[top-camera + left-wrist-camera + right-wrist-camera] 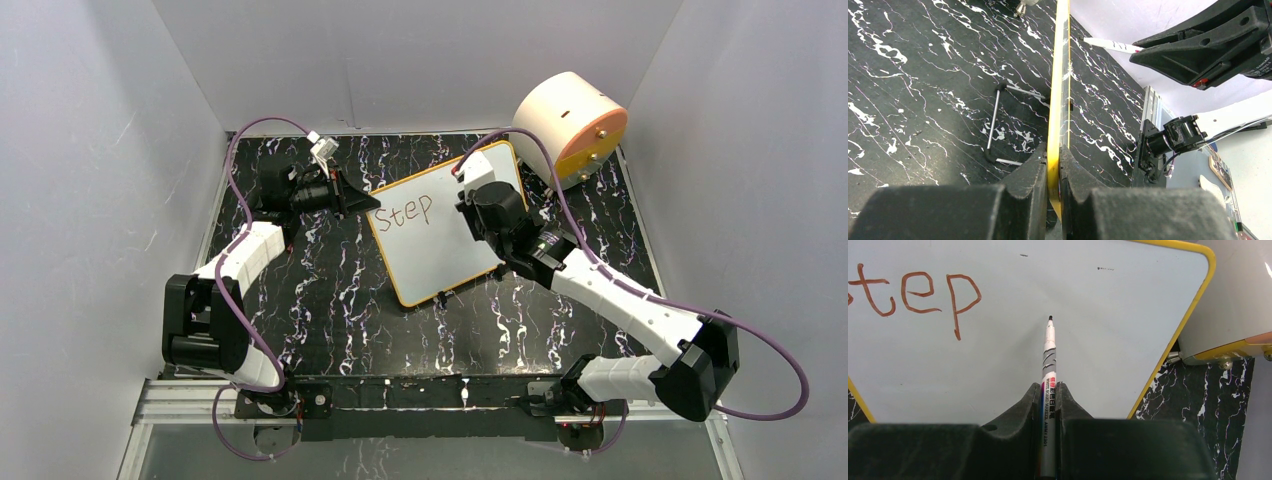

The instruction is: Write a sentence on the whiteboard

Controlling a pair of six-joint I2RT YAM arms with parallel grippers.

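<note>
Whiteboard [440, 228]: centre of the overhead frame, on the black marbled table [330, 290]. Its long axis runs from left-centre up toward the upper right. It does not lie flat.
Board frame: thin and orange-yellow. In the left wrist view it shows edge-on as a yellow line running from bottom centre to top centre.
Sentence [405, 211]: only the word "Step" is on the board, in reddish-brown. It sits in the board's upper-left part, and the letters follow the long axis, rising toward the right.
Left gripper [1053, 170]: clamped on the board's yellow edge, one finger on each face. From overhead this grip is at the board's upper-left corner.
Right gripper [1049, 392]: closed tight on the marker [1049, 360], and it hangs over the right half of the board.
Marker axis: in line with the gripper fingers — the barrel runs straight up the middle of the right wrist frame, with the dark tip toward the top.
Marker tip: over bare white board, right of the "p" and a little lower. Contact with the surface cannot be told.
Clip foot [995, 122]: thin wire, left of the board edge in the left wrist view.
Drum [570, 125]: peach and orange, on its side in the upper right of the overhead frame — just beside the board's upper-right corner.
</note>
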